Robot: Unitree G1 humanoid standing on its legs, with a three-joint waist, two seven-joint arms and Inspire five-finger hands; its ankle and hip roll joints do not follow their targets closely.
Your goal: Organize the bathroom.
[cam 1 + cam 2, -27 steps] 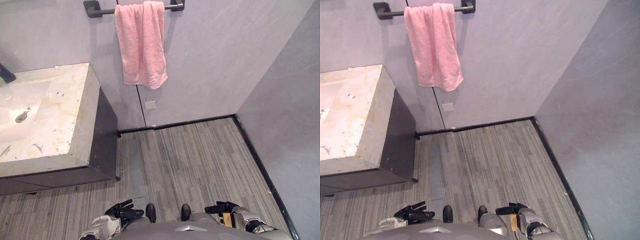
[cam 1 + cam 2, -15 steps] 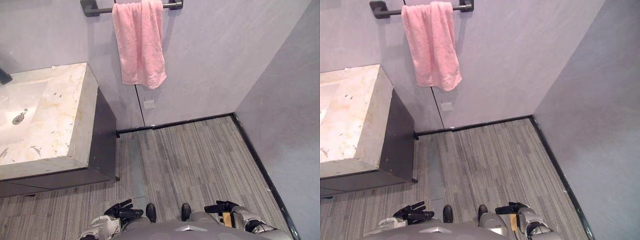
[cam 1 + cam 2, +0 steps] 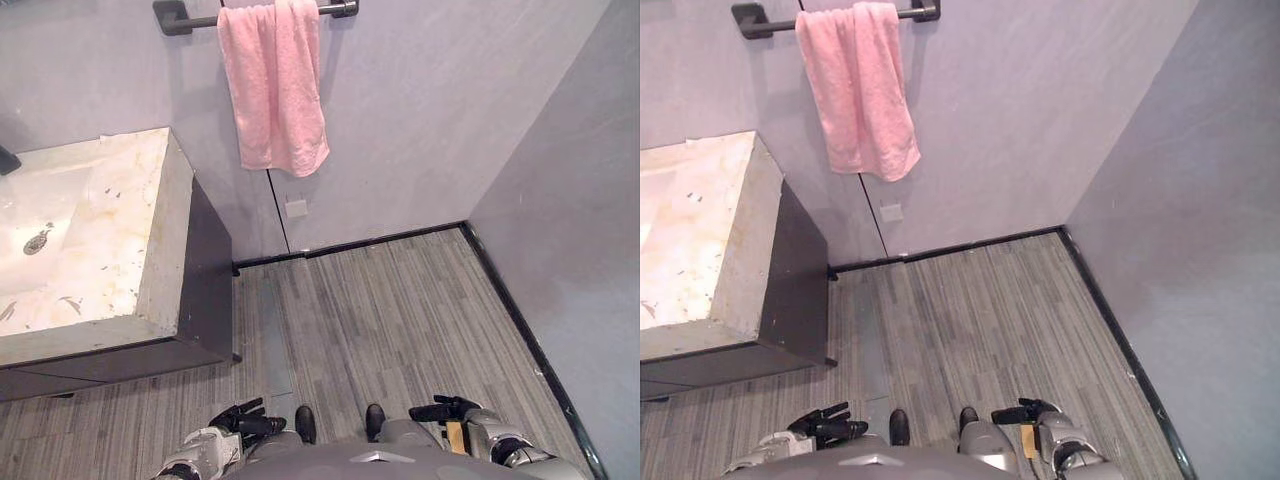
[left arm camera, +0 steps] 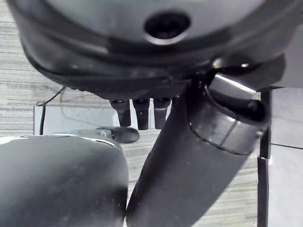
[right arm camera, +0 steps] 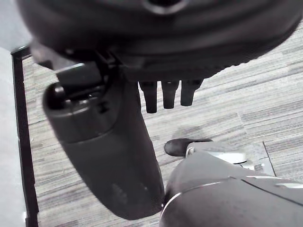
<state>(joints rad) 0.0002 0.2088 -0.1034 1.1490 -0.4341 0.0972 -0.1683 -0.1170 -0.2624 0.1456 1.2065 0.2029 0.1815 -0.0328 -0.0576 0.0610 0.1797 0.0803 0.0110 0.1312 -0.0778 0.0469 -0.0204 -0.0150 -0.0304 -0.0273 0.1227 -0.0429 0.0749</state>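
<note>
A plain pink towel (image 3: 272, 85) hangs on a black rail (image 3: 190, 18) against my pale grey wall (image 3: 420, 110). The sink counter (image 3: 120, 240) is cream marble with brownish veins over a black cabinet (image 3: 205, 290). The floor (image 3: 400, 320) is grey with fine stripes, edged by a black skirting (image 3: 380, 241).

Soft, even light is filling the room, and nothing is looking dark or too bright. The pink cloth towel (image 3: 273, 85) is throwing a faint shadow on the grey wall (image 3: 420, 110) beside it. The pale stone sink counter (image 3: 95, 240) at the left of the frame is shining a little. Up close, the dark hands are looking blurry.
</note>
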